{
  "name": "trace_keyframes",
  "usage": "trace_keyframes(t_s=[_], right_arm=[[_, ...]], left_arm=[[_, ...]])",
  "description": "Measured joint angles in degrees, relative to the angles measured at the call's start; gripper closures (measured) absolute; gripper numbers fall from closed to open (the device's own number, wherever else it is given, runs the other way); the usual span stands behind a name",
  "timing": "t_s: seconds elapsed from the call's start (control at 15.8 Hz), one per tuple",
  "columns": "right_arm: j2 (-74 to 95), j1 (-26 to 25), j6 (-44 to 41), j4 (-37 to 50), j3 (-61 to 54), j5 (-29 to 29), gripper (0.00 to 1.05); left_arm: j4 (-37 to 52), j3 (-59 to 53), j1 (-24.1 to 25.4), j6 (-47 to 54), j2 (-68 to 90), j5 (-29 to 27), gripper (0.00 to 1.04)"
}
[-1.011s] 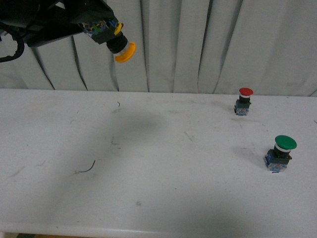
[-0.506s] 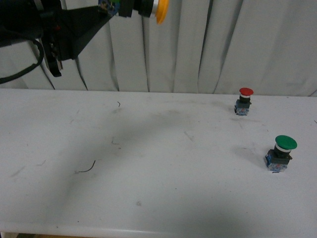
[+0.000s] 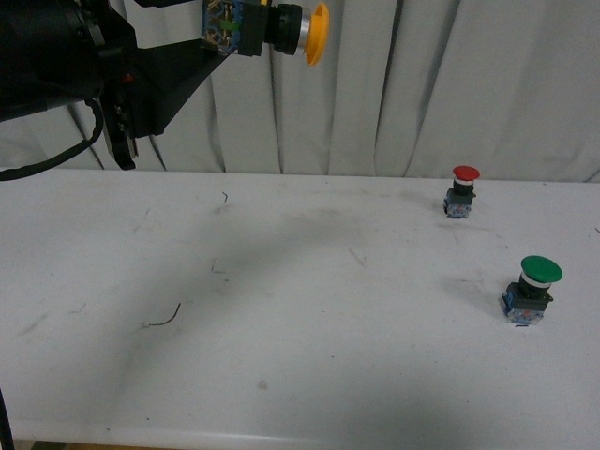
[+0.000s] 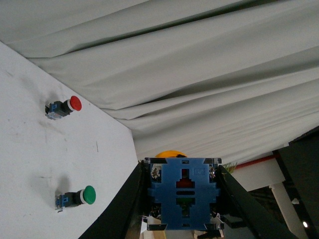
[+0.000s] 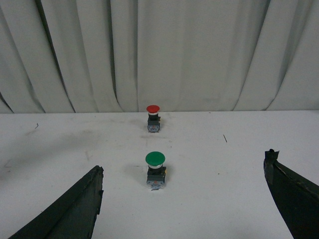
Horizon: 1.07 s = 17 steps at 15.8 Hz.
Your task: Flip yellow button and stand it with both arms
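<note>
Table (image 3: 309, 375) scuffed wht, curtain (image 3: 422, 84) bkgd

Lifted and turned: the yellow button (image 3: 281, 28)
The left gripper (image 3: 223, 28) now carries it higher, at the top of the front view, its cap swung from slanting downward to facing sideways, rightward.

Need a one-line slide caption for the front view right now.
Left gripper holds the yellow button sideways, high above the white table; red button and green button stand upright at right.
</note>
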Motion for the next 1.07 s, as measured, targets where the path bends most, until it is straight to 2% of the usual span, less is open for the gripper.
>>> trace_keyframes(t_s=[0.19,0.25,0.38,0.44,0.51,0.63,0.7,0.89,1.01,1.07], right_arm=[[1.60,-0.50,2.45,-1.60,0.52,-0.09,0.06],[6.51,-1.90,4.96,2.47,0.61,-1.31,0.06],[22.64,-6.58,9.40,17.14,1.57,-2.69,0.06],[35.45,-7.19,10.75,29.05,3.93,-2.84,0.06],[46.84,-6.95,11.23,39.15,8.00,-2.95,0.06],[65.92,-5.38,11.89,52.54,18.16,-2.73,0.06],[76.17,-3.78,12.00,54.62,25.24,-2.36,0.06],[95.25,-0.26,11.65,50.18,42.01,-2.64,0.06],[98.44,1.53,11.54,50.71,47.69,-4.22,0.06],[97.61,2.95,12.17,53.37,48.04,-6.78,0.06]], left_arm=[[-1.33,0.13,-0.37,0.26,0.00,-0.52,0.70],[-1.66,0.13,-0.37,0.46,0.00,-0.55,0.70],[-1.88,0.13,-0.48,1.11,0.00,-0.59,0.70],[-2.32,0.13,-0.46,1.31,0.00,-0.72,0.70],[-2.25,0.13,-0.46,1.42,-0.02,-0.85,0.70],[-2.62,0.13,-0.48,1.55,-0.07,-1.05,0.70],[-3.21,0.15,-0.46,1.79,-0.07,-1.01,0.70],[-3.69,0.35,-0.35,2.62,-0.07,-0.98,0.70],[-3.45,0.42,-0.31,2.64,-0.07,-0.92,0.70],[-3.37,0.46,-0.31,2.62,-0.07,-0.81,0.70]])
